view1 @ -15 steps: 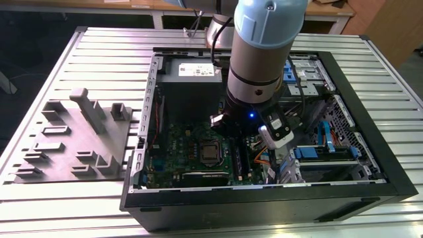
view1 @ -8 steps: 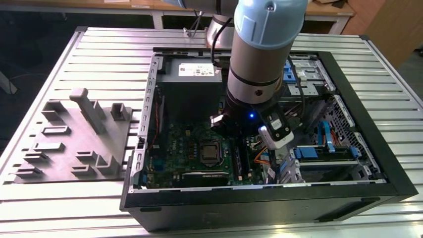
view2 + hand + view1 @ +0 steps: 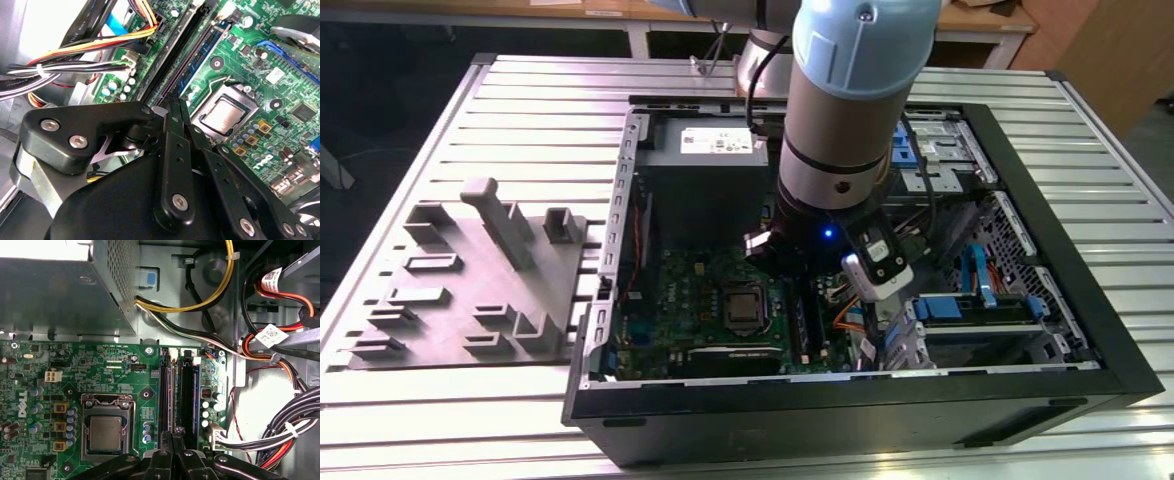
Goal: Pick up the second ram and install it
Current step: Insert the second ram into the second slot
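Your gripper (image 3: 177, 434) has its jaws pinched close together, right at the near end of the second ram (image 3: 172, 395). The stick stands on edge among the memory slots (image 3: 187, 395), beside the processor (image 3: 105, 432). It looks light, thin, stiff and easy to break, so hold its flat sides gently.

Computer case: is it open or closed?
Open. The case has no cover on, so the green board and grey power box show.

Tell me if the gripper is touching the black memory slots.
Cannot tell. In the first wrist view the gripper overlaps the near end of the memory slots, but neither contact nor a gap shows plainly.
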Motion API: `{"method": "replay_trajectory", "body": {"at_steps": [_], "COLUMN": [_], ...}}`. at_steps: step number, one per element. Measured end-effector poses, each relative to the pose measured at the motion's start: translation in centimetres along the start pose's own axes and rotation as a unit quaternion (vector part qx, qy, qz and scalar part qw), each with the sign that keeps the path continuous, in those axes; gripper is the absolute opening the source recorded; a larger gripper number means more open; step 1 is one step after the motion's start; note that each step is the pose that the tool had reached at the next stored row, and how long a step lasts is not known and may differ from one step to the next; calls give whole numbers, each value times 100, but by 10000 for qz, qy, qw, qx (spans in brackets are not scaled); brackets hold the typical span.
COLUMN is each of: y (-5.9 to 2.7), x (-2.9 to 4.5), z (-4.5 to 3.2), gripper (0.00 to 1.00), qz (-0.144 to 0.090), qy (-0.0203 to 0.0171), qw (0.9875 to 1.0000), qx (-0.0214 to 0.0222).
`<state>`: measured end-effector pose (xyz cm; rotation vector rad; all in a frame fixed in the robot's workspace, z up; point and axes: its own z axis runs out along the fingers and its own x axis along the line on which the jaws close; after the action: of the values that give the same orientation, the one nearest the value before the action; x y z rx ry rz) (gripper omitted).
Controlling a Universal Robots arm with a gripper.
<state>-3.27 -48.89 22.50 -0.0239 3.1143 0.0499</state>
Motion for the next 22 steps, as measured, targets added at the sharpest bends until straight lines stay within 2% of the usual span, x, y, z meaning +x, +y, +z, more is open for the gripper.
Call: {"method": "replay_trajectory", "body": {"at_steps": [22], "y": [0], "x": [-11], "z": [5], "gripper": [11], "qz": [274], "qy": [-9], "qw": [9996], "qx": [6]}}
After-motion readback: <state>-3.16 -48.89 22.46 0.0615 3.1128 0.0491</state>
